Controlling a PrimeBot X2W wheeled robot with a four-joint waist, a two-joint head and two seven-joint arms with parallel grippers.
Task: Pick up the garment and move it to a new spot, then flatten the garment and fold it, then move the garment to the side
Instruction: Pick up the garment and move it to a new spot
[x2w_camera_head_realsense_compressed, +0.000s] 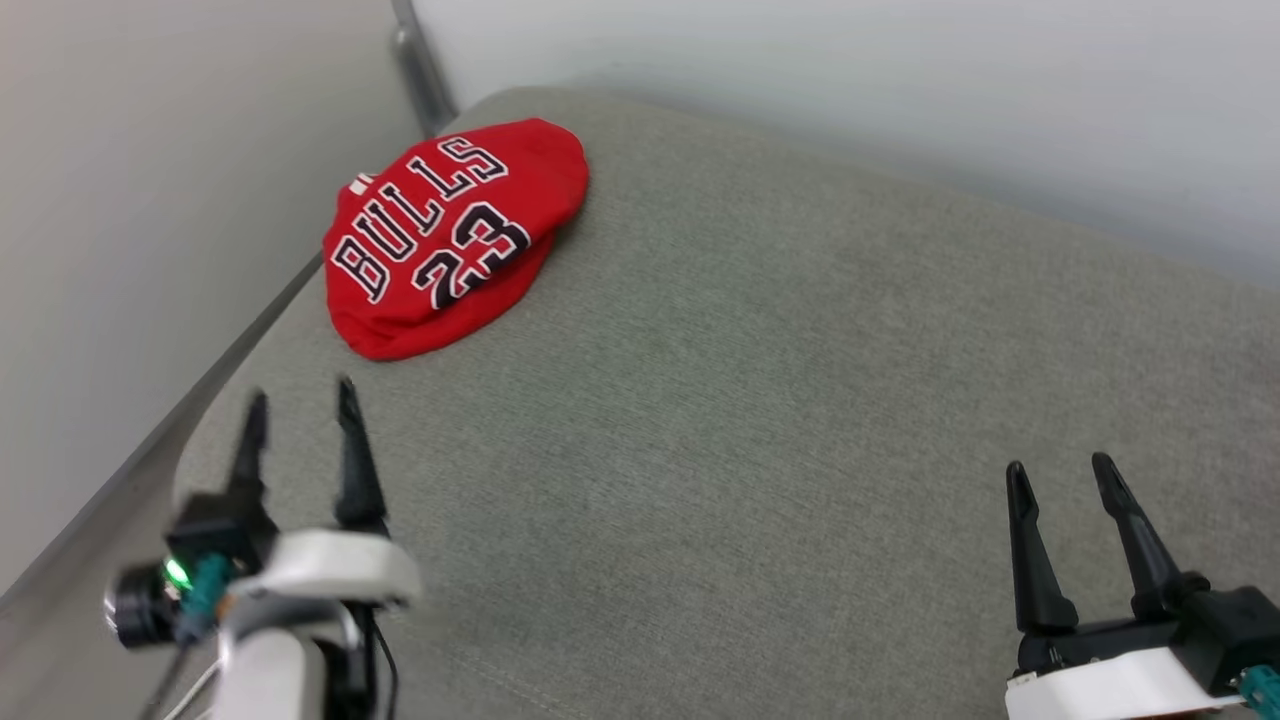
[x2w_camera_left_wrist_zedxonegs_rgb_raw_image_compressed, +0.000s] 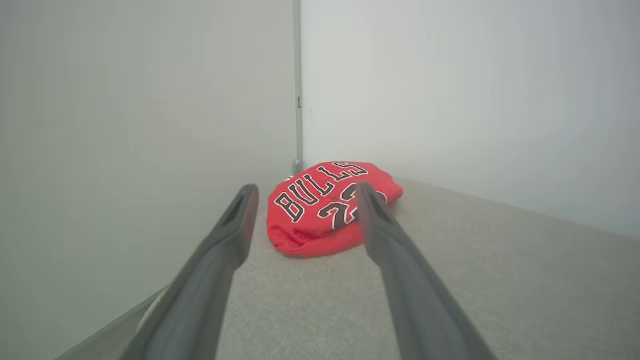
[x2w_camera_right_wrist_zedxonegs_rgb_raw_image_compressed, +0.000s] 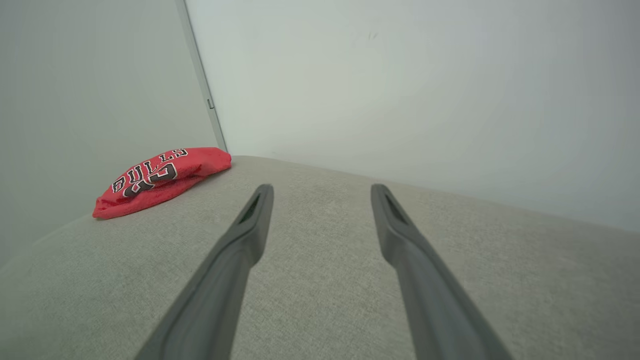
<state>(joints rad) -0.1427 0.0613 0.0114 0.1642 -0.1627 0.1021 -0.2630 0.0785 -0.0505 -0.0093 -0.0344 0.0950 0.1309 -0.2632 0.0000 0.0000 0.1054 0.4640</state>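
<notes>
one red garment (x2w_camera_head_realsense_compressed: 455, 240) lies folded into a compact, rounded bundle at the far left corner of a grey fabric-covered worktop (x2w_camera_head_realsense_compressed: 800, 400), close to where two pale walls (x2w_camera_head_realsense_compressed: 900, 80) meet at a grey metal post (x2w_camera_head_realsense_compressed: 420, 70). its black, white-outlined "bulls 23" lettering faces up, and the lower layers of red cloth show along its near edge. a small sliver of white peeks out at its far left edge, perhaps a sleeve or trim, though it is too small to tell. two pincers hover over the near part of the worktop, both released, their dark fingers spread and grasping nothing. the left pincer (x2w_camera_head_realsense_compressed: 301, 395) sits near the worktop's left edge, just short of the garment and apart from it. in the left wrist view its fingers frame the bundle (x2w_camera_left_wrist_zedxonegs_rgb_raw_image_compressed: 320, 215). the right pincer (x2w_camera_head_realsense_compressed: 1058, 467) is well apart from the garment, at the near right. in the right wrist view it (x2w_camera_right_wrist_zedxonegs_rgb_raw_image_compressed: 321, 187) points across bare grey fabric, with the garment (x2w_camera_right_wrist_zedxonegs_rgb_raw_image_compressed: 160, 180) off to the left.
</notes>
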